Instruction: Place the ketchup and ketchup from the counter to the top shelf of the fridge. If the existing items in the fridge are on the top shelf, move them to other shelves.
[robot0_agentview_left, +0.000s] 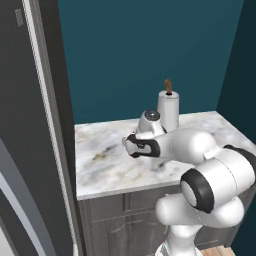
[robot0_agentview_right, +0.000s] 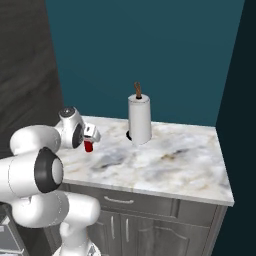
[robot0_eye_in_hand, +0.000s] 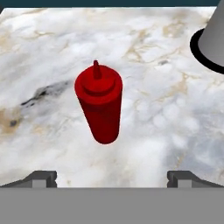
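While the arm reaches out over the counter, the gripper hangs above the marbled stone with its jaws spread wide and nothing between them. Its two dark fingertips sit far apart at the near edge of the hand's view, both clear of the bottle.

One ketchup stands upright on the stone directly below and ahead of the hand, centred between the fingers but not touched by either. Its pointed cap faces up toward the hand. From the right base camera the same red bottle peeks out just beneath the gripper, on the side of the counter nearest the fridge.

Beyond the bottle and off to the hand's right stands a paper-towel roll on a dark round base, with a brown knob on top, well apart from the ketchup. In the left base camera the roll rises behind the wrist.

Fridge, dark grey outside, stands beside the counter's end. Dark grey cabinets with slim silver handles run below the stone.
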